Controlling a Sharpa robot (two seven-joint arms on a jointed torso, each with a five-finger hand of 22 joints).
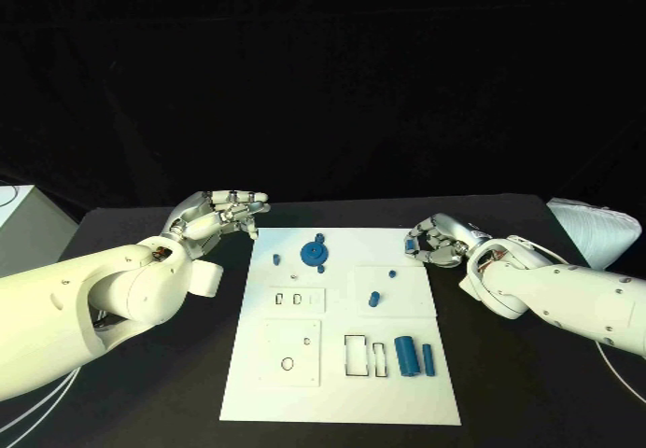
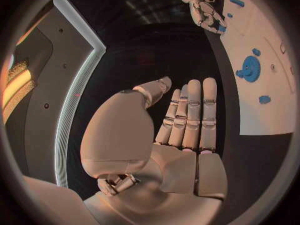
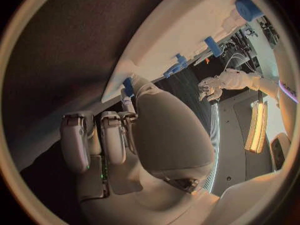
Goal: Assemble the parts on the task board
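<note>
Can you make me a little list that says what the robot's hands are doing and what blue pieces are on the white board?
left hand: off the board's far left corner, fingers apart, holding nothing
right hand: at the board's right edge, pinching a small blue part
task board: white, middle of the black table
blue wheel: far part of the board
two blue cylinders: near right, side by side

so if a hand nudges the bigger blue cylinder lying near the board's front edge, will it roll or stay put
The bigger blue cylinder lies on its side on the flat white task board, so it would probably roll sideways. It looks like stiff, light plastic. Its smooth surface may slip in a loose pinch.
</note>
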